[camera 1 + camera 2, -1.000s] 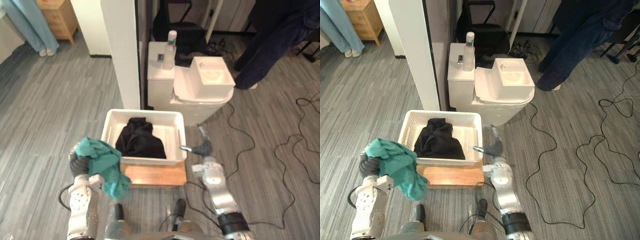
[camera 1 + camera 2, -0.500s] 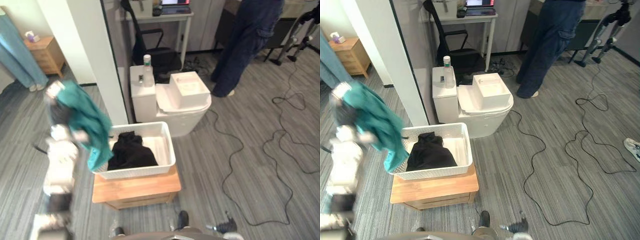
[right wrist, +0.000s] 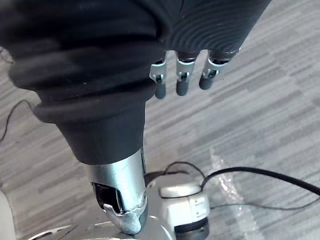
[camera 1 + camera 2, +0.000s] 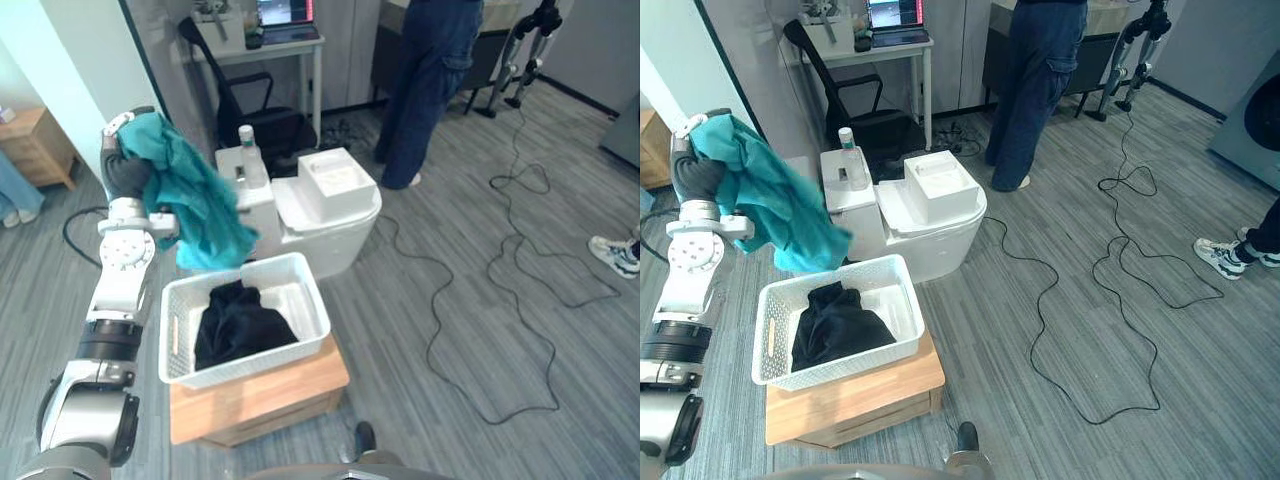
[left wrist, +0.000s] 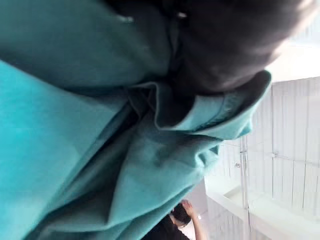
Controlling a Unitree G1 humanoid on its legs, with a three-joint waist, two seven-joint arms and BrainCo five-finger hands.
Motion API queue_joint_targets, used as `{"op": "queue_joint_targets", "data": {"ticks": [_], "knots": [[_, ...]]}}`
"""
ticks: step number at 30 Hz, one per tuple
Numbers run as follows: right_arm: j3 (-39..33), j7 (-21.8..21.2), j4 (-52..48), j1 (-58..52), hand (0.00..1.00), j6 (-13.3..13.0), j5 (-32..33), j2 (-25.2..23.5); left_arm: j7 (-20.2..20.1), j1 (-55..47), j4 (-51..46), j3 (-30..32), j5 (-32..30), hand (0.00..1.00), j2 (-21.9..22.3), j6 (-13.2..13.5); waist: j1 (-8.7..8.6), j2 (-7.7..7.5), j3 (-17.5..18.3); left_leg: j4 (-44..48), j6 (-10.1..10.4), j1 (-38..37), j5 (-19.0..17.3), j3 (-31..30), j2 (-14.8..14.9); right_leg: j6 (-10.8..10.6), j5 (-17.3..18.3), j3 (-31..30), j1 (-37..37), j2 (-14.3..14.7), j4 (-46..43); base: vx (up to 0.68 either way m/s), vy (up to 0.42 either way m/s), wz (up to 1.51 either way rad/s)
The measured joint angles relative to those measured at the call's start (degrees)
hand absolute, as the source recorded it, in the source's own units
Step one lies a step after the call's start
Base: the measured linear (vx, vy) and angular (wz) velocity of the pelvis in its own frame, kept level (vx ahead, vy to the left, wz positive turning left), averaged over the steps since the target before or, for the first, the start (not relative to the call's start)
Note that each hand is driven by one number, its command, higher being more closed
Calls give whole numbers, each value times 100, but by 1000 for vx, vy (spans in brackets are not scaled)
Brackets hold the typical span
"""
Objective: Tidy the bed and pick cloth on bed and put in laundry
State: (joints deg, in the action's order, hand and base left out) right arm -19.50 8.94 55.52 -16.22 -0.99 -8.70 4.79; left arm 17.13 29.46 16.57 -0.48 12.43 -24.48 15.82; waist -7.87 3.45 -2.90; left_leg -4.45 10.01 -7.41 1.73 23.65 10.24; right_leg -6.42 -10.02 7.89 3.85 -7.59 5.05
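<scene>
Left hand (image 4: 122, 176) holds teal cloth (image 4: 195, 210) high over the white basket (image 4: 250, 362) so it'll drop in; grip's buried in fabric, can't tell.

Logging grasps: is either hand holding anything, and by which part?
The left hand carries the teal cloth bunched over it by its upper end, the rest hanging; the grip itself is hidden. The right hand holds nothing.

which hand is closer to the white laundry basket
Left. The left hand holds the teal cloth above the basket, by its far left corner; the right hand hangs over floor, well away.
</scene>
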Motion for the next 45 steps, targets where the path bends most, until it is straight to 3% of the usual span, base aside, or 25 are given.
{"op": "queue_joint_targets", "data": {"ticks": [7,13,22,26,36,45], "knots": [[-226,-17,-6,7,0,92,55,-186,-212,-664,676,-479,-387,100,889,-444,-204,49,-218,0,26,-162,-164,379,-13,-5,35,-308,54,40,-28,38,-2,-27],[-322,-13,-70,-24,0,124,52,-249,-529,-1325,650,-636,-709,100,1751,-644,-161,37,-230,3,66,-69,-236,646,72,-57,42,-449,228,100,-41,40,-17,-13],[33,-2,-433,-120,0,124,50,-271,-641,-1974,203,-587,-703,100,2409,-674,-18,-77,-368,350,51,32,-478,782,143,-89,67,-539,256,99,-41,-6,-26,-6],[264,5,-675,-159,0,126,47,-235,-759,-2347,685,-443,-714,100,2429,-741,29,-98,-382,345,53,-24,-477,804,153,-89,68,-536,216,107,-40,-19,-13,-1],[623,39,-740,-115,0,123,34,-169,-478,-1997,2605,937,-1544,100,2034,-1136,175,-189,-407,340,146,138,-408,844,284,-31,88,-416,388,194,-39,-46,-47,0],[1190,50,-778,-68,0,77,36,32,-246,-1162,2722,1404,-1550,100,1635,-1177,295,-214,-548,495,208,407,-360,920,402,19,36,-389,642,273,-48,-9,-50,-3]]}}
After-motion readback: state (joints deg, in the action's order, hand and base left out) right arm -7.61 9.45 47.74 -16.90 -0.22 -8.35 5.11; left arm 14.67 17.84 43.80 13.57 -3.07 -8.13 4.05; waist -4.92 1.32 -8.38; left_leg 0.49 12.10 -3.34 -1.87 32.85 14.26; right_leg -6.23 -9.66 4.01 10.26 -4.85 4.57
